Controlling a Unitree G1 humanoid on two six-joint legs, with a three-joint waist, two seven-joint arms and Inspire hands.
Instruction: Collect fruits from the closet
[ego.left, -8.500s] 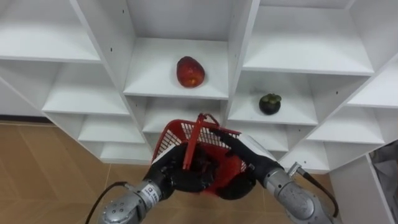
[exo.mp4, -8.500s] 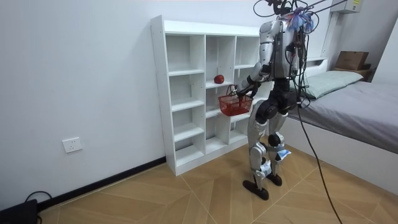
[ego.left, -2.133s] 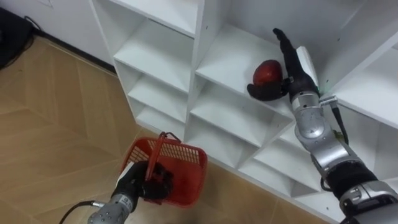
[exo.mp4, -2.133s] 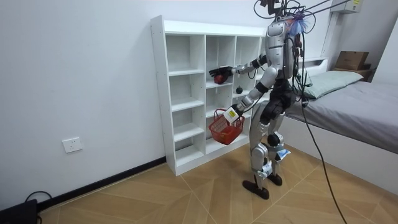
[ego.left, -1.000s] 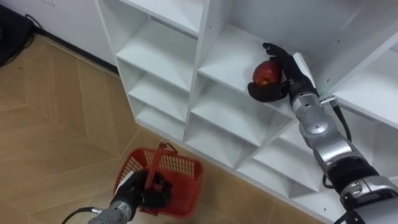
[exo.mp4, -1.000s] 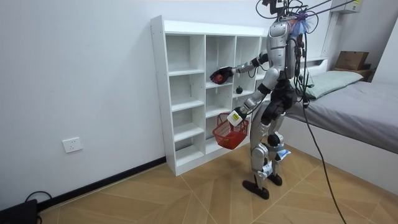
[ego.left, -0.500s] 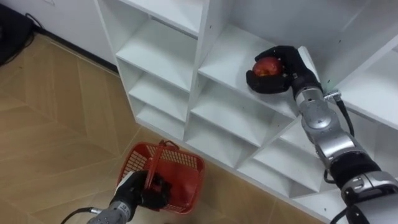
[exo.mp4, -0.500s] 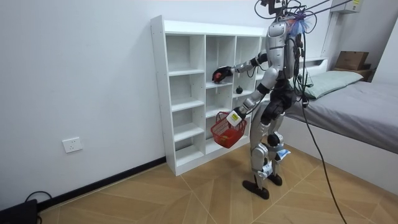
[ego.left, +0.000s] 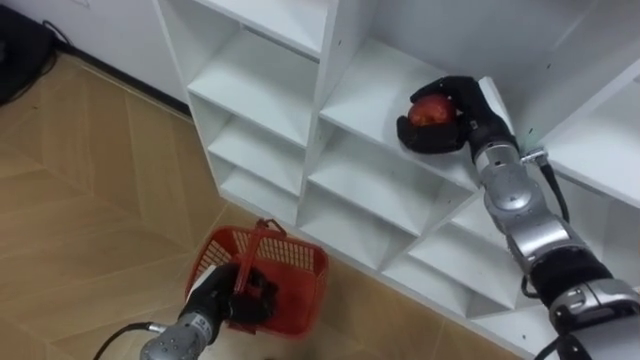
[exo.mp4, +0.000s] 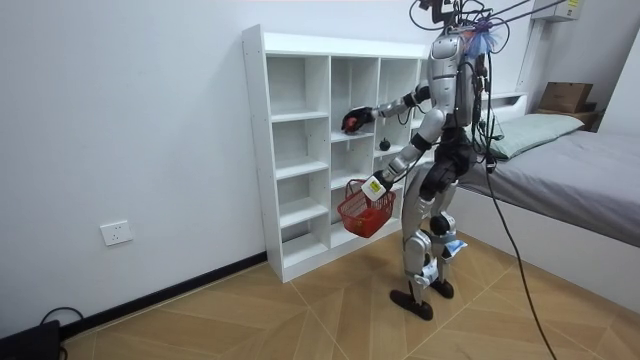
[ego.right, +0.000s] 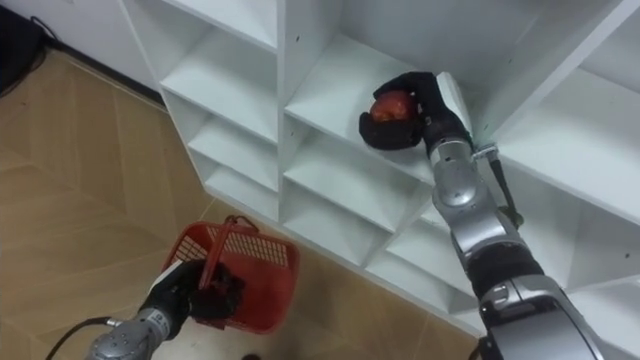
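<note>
Red fruit (ego.left: 431, 110) is our target in the white closet (ego.left: 262, 85), which we stand facing. Well below the right robot hand (ego.left: 472, 108) hangs the red basket (ego.left: 290, 272), its handle gripped by the left robot hand (ego.left: 215, 297); it looks empty. The right robot hand is curled round the red fruit at the shelf. We judge 0 fruits collected: this 1 must go down into the basket, then the small dark fruit (exo.mp4: 383, 146) below that hand.
</note>
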